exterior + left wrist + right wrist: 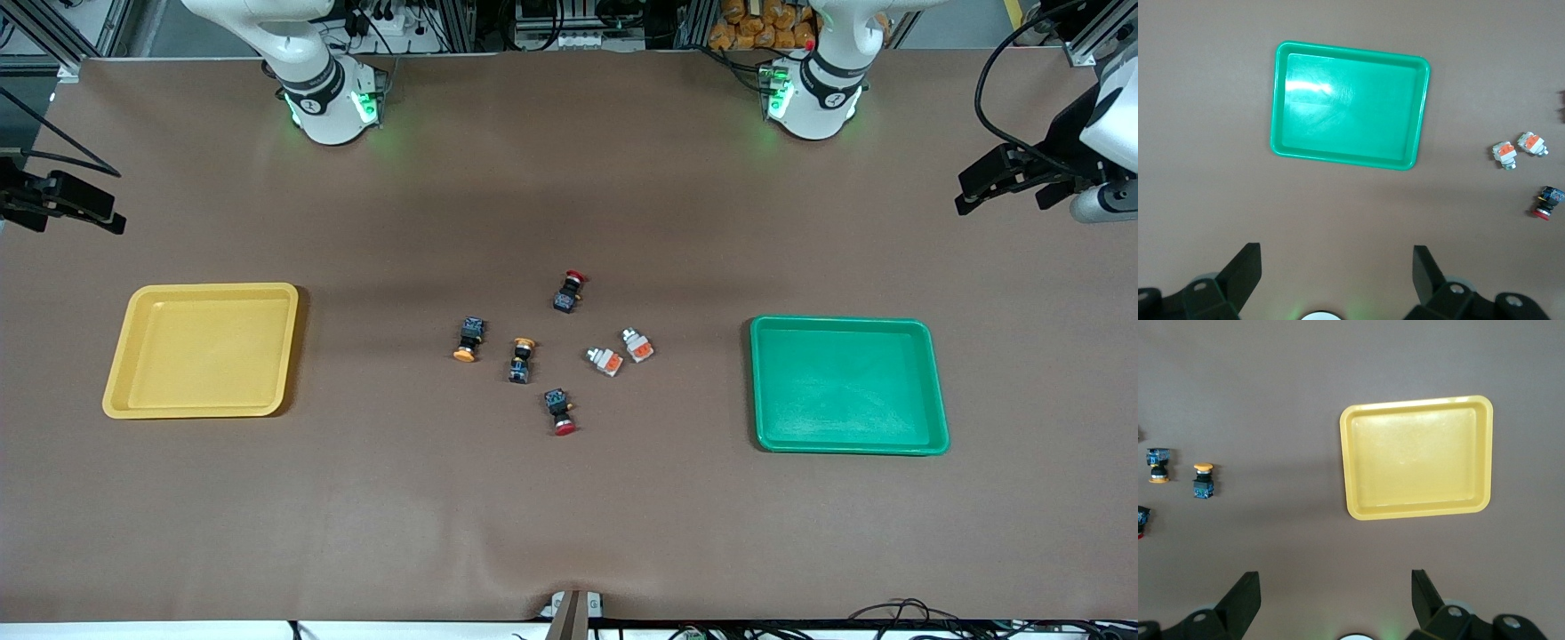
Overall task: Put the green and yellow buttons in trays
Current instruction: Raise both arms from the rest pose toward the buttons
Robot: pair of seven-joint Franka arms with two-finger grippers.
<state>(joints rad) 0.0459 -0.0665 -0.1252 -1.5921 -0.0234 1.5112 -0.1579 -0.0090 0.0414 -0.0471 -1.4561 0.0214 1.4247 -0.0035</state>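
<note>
Two dark buttons with orange-yellow caps [468, 340] [522, 359] lie on their sides mid-table. Beside them, toward the left arm's end, lie two pale buttons with orange patches [605, 360] [637, 346]. The yellow tray [213, 289] sits toward the right arm's end and the green tray [840, 322] toward the left arm's end; both hold nothing. My left gripper [1005, 191] hangs open over the table's edge at its own end, with the green tray [1345, 52] in its wrist view. My right gripper [84, 209] hangs open over its own end, with the yellow tray [1415, 404] in its wrist view.
Two dark switches with red caps lie among the buttons, one [569, 292] farther from the front camera, one [560, 412] nearer. The brown mat [569, 516] covers the whole table. Both arm bases stand along its back edge.
</note>
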